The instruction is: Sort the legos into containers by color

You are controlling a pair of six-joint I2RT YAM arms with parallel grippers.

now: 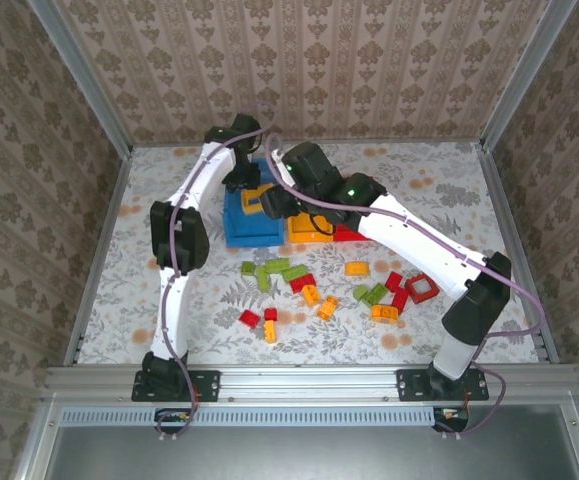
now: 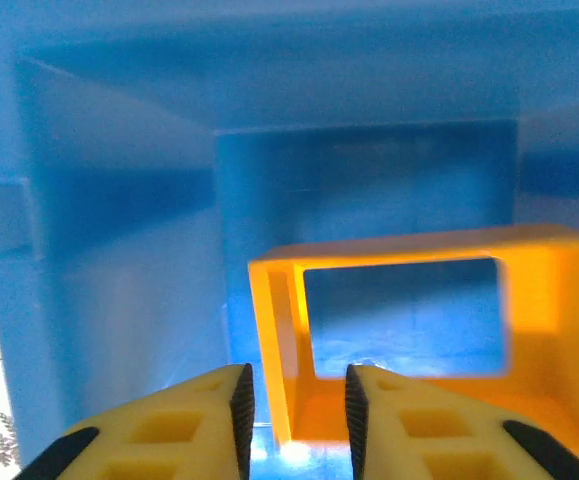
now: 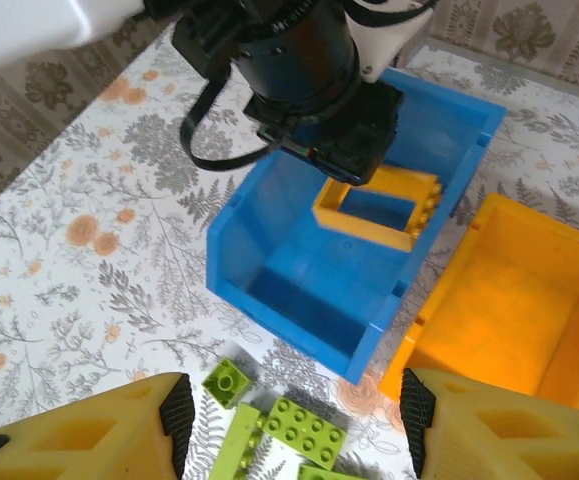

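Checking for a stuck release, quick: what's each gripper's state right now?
Left gripper: open, jaws apart around a wall of the yellow frame.
Right gripper: open, empty.

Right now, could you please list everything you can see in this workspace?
blue bin: one, blue, far middle of the table
yellow frame: one, yellow-orange, inside the blue bin
yellow-orange bin: one, right beside the blue bin
red bin: one, red, right of the yellow-orange bin, mostly hidden
green bricks: about six, loose, nearer than the bins
red bricks: about six, loose among the green ones
orange bricks: about five, loose among them
table: one, floral cover
left gripper: yellow fingers, open, astride the frame's wall
right gripper: yellow fingers, open, above green bricks
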